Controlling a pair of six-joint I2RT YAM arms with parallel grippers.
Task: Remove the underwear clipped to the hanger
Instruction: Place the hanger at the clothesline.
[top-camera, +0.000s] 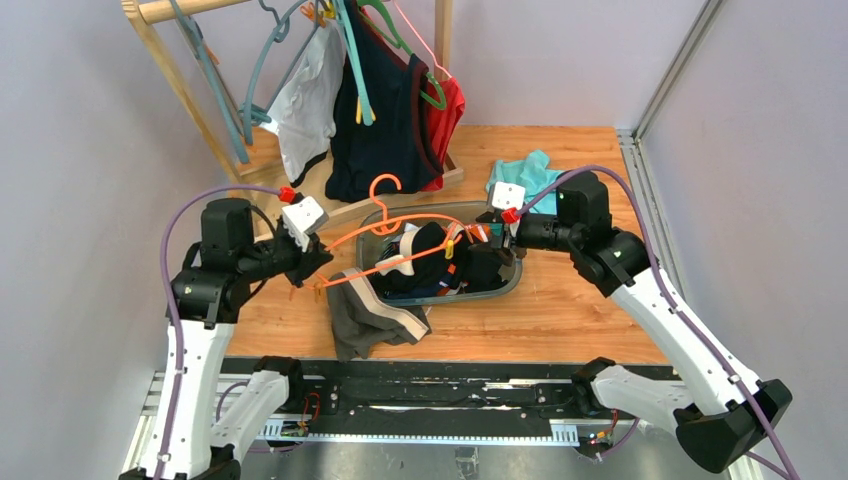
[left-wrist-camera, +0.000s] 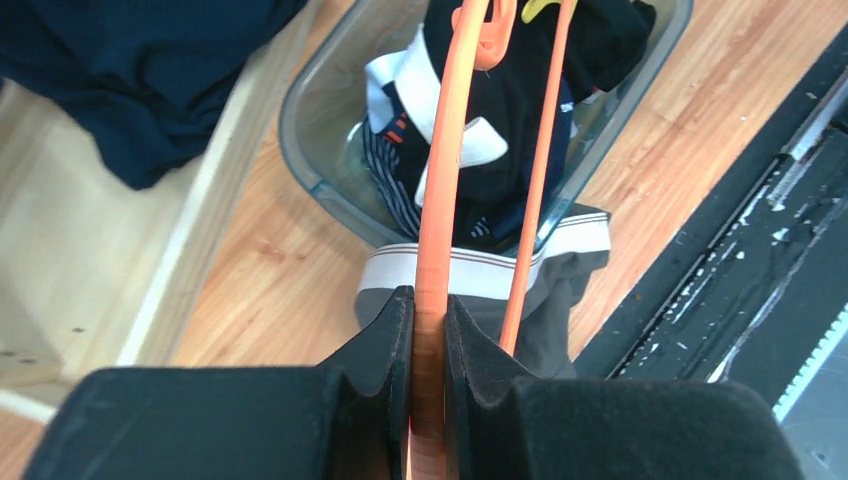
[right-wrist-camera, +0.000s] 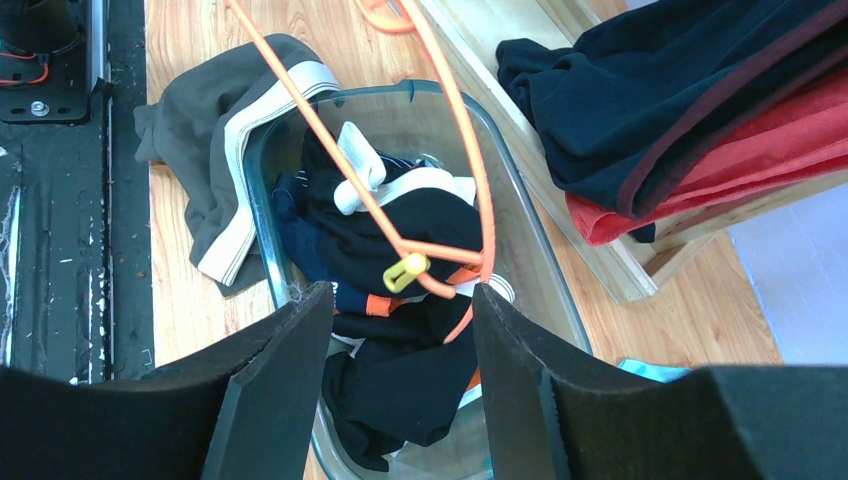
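Observation:
An orange hanger lies slanted over a clear bin. My left gripper is shut on the hanger's left end; the left wrist view shows the pads of this gripper pressed on the orange bar. A black brief with a white waistband lies loose in the bin, and a yellow clip on the hanger is empty. My right gripper is open, just above that clip and the black brief. A dark grey-brown brief with a beige waistband lies on the table beside the bin.
A wooden rack at the back carries a navy tank top, a red garment and a white-grey garment. A teal cloth lies behind the right gripper. More dark clothes fill the bin.

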